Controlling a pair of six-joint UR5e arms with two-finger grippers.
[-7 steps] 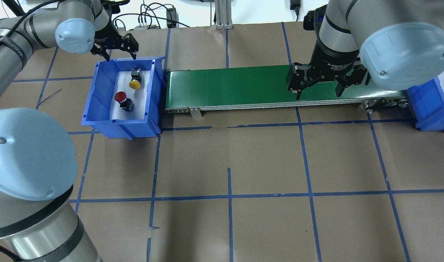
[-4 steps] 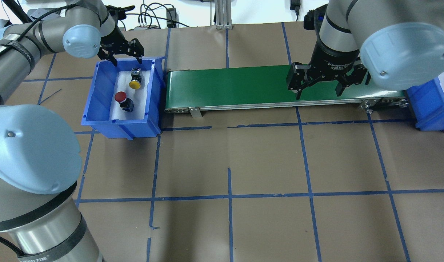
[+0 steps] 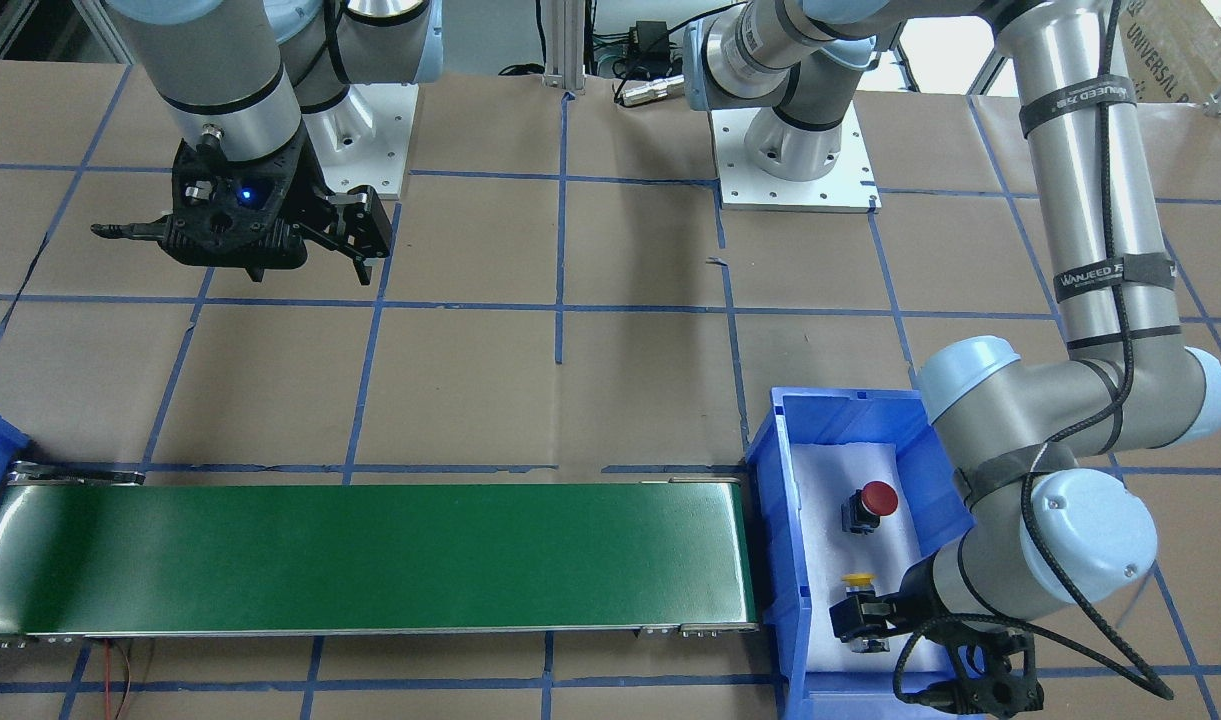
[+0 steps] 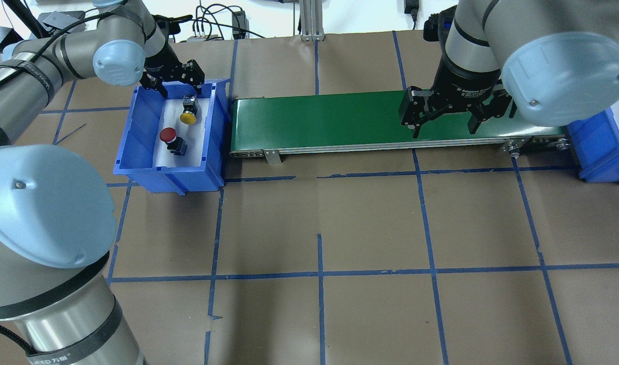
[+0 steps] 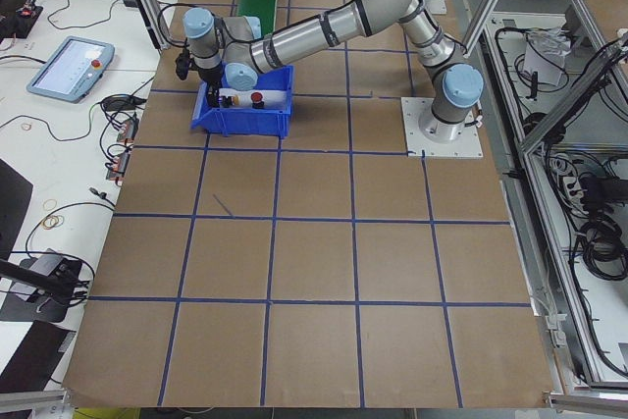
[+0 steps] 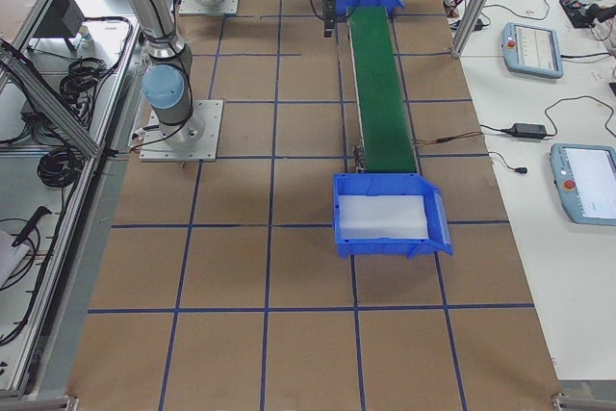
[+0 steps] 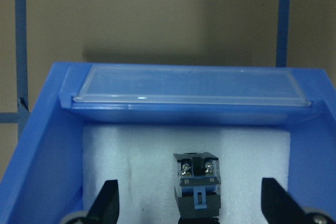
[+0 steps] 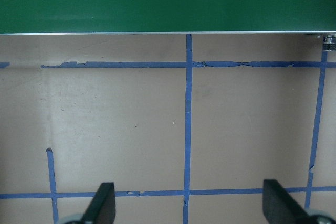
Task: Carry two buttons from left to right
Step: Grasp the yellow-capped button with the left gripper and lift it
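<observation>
Left pincer (image 4: 181,91) has slid in from behind the blue plastic bin's (image 4: 137,133) far left corner and now sits over its far end, lined up on the push-button switch with the small yellow cap (image 4: 188,110). Right arm has not shifted. Reads as the approach for the first pick: nothing is lifted yet, and both buttons are on the white foam liner (image 4: 197,139) in the left bin. The yellow one lies on its side at the far end. The switch with the wide red mushroom cap (image 4: 171,139) is just nearer the robot, apart from it.

Left pincer is wide, empty. In the wrist view its fingers (image 7: 107,203) flank the yellow button's black-and-grey body with clear gaps, no contact. Next comes descent and closing, I judge.

Right pincer (image 4: 445,133) is wide too, empty, hanging at the near edge of the long green conveyor belt (image 4: 319,121) towards its right end, touching nothing. Second blue bin (image 4: 601,147) waits past that end.
</observation>
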